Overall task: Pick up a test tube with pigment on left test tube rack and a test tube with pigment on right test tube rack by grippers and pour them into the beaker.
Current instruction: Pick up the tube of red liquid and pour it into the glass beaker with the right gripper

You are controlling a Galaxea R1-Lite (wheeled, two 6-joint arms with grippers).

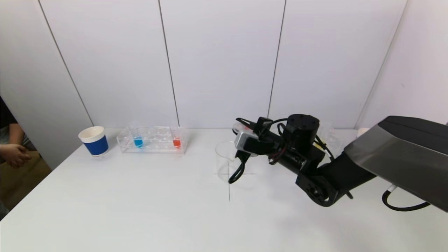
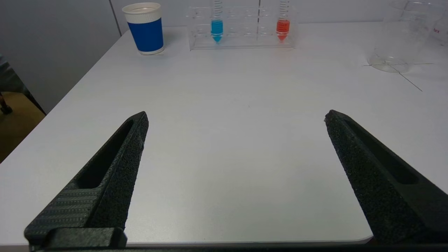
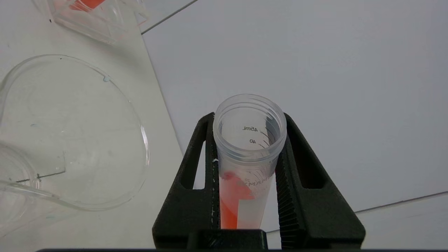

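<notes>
My right gripper (image 1: pixel 246 126) is shut on a clear graduated test tube (image 3: pixel 245 182) holding orange-red pigment. The tube is tilted, and the liquid lies along its lower side. It hangs just behind and above the empty glass beaker (image 1: pixel 225 160), whose rim (image 3: pixel 146 154) lies beside the tube's mouth. The left rack (image 1: pixel 152 140) holds a blue tube (image 1: pixel 138 141) and an orange-red tube (image 1: pixel 176 142). My left gripper (image 2: pixel 236 114) is open and empty over the table's near left part, facing that rack (image 2: pixel 241 38). The right rack (image 1: pixel 334 139) is mostly hidden behind my right arm.
A blue paper cup with a white rim (image 1: pixel 94 140) stands left of the left rack. A person's hands (image 1: pixel 14 154) rest beyond the table's left edge. A thin cross is drawn on the white table (image 1: pixel 140 203) under the beaker.
</notes>
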